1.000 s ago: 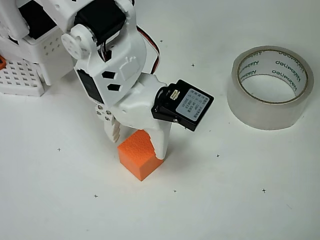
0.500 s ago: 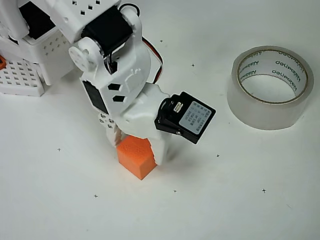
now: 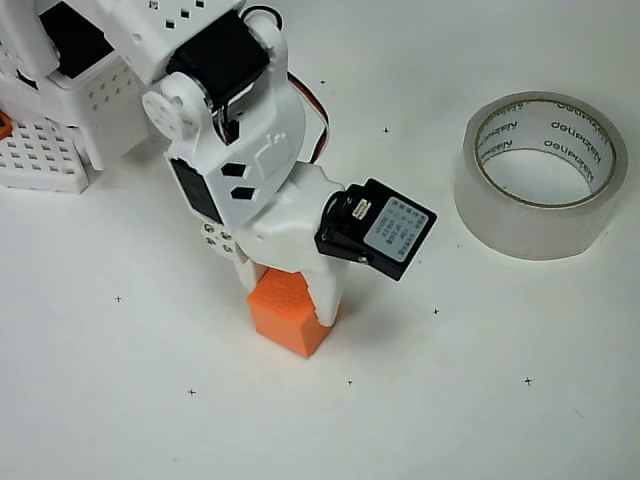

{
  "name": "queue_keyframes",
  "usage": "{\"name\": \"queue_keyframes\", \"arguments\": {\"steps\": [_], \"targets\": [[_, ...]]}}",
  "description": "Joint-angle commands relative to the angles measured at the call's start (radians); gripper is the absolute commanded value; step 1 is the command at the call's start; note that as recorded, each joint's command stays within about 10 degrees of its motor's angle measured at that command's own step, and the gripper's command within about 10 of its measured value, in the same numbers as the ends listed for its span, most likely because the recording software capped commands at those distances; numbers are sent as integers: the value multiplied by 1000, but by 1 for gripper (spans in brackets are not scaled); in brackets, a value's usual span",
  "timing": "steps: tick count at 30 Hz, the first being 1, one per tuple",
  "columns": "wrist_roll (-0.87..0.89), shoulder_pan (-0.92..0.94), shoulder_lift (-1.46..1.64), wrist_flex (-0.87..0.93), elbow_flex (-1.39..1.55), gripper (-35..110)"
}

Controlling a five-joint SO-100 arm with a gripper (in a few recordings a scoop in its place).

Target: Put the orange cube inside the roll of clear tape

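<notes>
In the overhead view the white two-finger gripper [image 3: 285, 290] points down at the surface and is closed onto the small bright-orange matte cube [image 3: 288, 315], with one white finger [image 3: 325, 292] pressed against the cube's right side and the other hidden against its upper-left edge. The cube sits low in the middle of the picture, its top partly covered by the gripper body; whether it rests on the white surface [image 3: 120, 400] or is lifted just off it cannot be told. A black servo block with a pale label [image 3: 378, 228] juts out to the right of the gripper. Well apart, at the upper right, the wide ring of milky-clear packing tape with a white core and green lettering [image 3: 540, 178] lies flat, its hole facing up
</notes>
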Motion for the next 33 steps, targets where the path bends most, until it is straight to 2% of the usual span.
{"name": "queue_keyframes", "arguments": {"steps": [1, 14, 33], "targets": [[6, -15, 149, -2, -60, 19], [55, -130, 170, 12, -152, 19], [87, -288, 25, 55, -364, 19]]}}
